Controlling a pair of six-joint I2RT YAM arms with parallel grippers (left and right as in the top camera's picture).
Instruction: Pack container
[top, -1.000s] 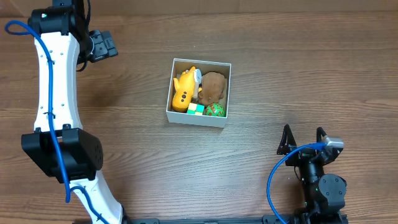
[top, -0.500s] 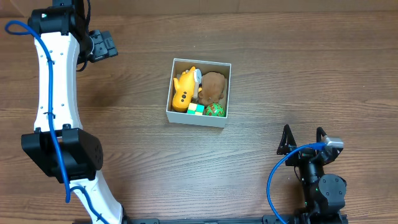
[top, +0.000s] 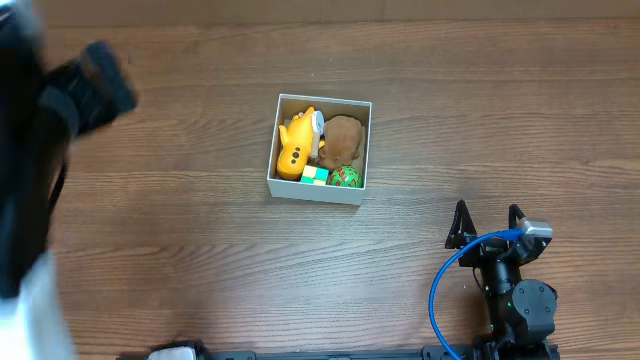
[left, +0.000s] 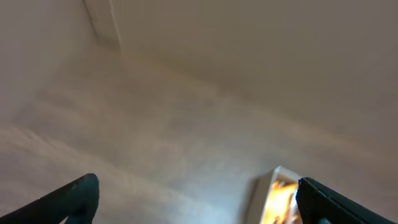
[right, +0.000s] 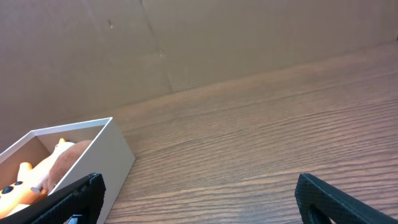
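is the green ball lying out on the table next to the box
No, the green ball lies inside the container, in a corner beside a small multicoloured cube.

Container (top: 316, 191) full of toys (top: 296, 152)

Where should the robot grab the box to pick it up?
Probably pinch the far wall of the box from straight above, one jaw inside, one outside. The walls are thin and upright, and the toys seem to leave most room there.
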